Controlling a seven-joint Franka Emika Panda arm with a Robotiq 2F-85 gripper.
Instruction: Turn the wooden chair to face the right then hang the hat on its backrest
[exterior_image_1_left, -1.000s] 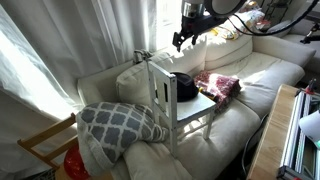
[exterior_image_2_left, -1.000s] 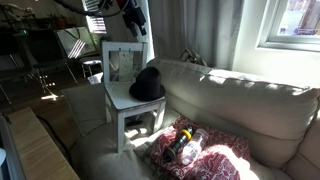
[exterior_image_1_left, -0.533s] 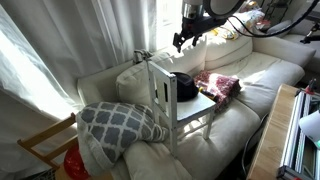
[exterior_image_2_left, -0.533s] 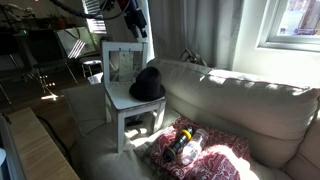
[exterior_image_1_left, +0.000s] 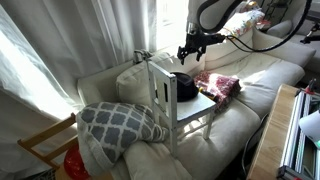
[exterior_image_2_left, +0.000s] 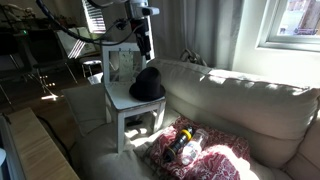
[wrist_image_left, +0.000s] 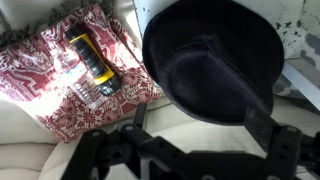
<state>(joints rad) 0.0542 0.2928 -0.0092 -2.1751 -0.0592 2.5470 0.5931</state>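
Change noted: the gripper (exterior_image_1_left: 190, 50) is standing lower and nearer the hat (exterior_image_1_left: 183, 85) than a second ago, having come down from well above the wooden chair (exterior_image_1_left: 168, 100). Chair and hat are lying as before. Judgement: the arm is closing in on the hat, so the hanging step appears to be in hand, with no grasp made yet.

Gripper state: released, with its fingers spreading wide in the wrist view and holding nothing.

Position: the hat is resting crown up on the chair's seat, close to the backrest (exterior_image_2_left: 123, 62) but not hanging on it. The chair is standing on the sofa (exterior_image_1_left: 255, 75), mid-cushion, between a patterned pillow (exterior_image_1_left: 120, 122) and a red cloth (exterior_image_1_left: 218, 85). In both exterior views the gripper is hovering above the hat, apart from it. In the wrist view the hat (wrist_image_left: 210, 60) is filling the frame ahead of the fingers.
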